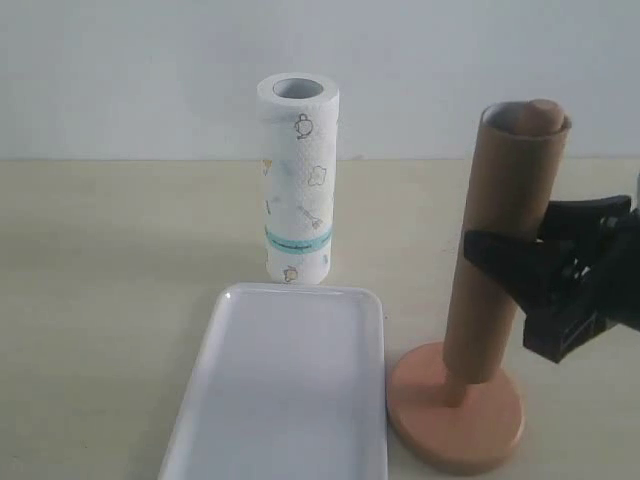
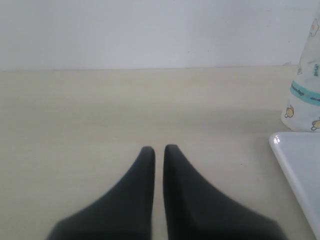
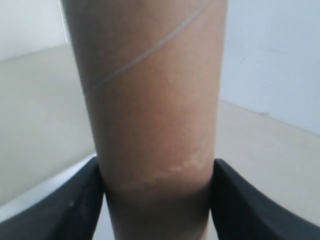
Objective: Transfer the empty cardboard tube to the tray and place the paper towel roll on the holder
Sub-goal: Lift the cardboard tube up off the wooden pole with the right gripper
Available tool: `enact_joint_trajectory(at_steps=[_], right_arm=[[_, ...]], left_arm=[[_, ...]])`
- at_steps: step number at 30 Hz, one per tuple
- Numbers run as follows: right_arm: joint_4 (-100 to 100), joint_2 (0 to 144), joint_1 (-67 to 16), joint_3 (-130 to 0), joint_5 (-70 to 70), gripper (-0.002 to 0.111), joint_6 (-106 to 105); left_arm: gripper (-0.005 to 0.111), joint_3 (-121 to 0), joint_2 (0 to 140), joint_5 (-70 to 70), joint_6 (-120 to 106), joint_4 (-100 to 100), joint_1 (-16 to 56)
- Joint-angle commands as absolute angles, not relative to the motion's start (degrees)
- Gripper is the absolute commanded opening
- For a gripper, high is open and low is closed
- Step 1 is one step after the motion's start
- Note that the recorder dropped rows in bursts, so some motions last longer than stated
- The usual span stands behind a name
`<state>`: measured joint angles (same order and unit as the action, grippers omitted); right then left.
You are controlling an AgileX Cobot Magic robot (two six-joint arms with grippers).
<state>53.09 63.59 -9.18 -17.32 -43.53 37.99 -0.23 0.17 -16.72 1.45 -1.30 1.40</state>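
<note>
Beige tabletop (image 1: 120, 250); plain brown tube (image 1: 505, 240) tilted on the holder (image 1: 455, 420), pinched by right tool (image 3: 157, 200); left tool (image 2: 159, 155) pressed together.

Likely lab test bench — pale tabletop (image 1: 100, 300), plain white wall (image 1: 120, 70) close behind, black robot arm (image 1: 600, 270) reaching in.
</note>
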Motion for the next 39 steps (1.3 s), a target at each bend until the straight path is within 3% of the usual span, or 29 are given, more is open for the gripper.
enact_joint_trajectory(at_steps=[1, 11, 21, 28, 31, 39], right_arm=[[56.72, 58.15, -9.16, -20.16, -39.33, 0.010, 43.03], [61.01, 46.95, -9.16, -28.64, -37.49, 0.010, 53.15], [77.36, 45.18, -9.16, -47.53, -31.46, 0.010, 69.60], [80.49, 45.18, -9.16, -55.95, -35.65, 0.010, 78.17], [81.59, 45.28, -9.16, -57.14, -41.31, 0.000, 80.92], [83.79, 47.20, -9.16, -57.23, -50.85, 0.000, 88.22]], left_arm=[[0.006, 0.00, 0.00, -16.69, 1.48, -0.90, 1.22], [0.006, 0.00, 0.00, -16.69, 1.48, -0.90, 1.22], [0.006, 0.00, 0.00, -16.69, 1.48, -0.90, 1.22], [0.006, 0.00, 0.00, -16.69, 1.48, -0.90, 1.22], [0.006, 0.00, 0.00, -16.69, 1.48, -0.90, 1.22], [0.006, 0.00, 0.00, -16.69, 1.48, -0.90, 1.22]])
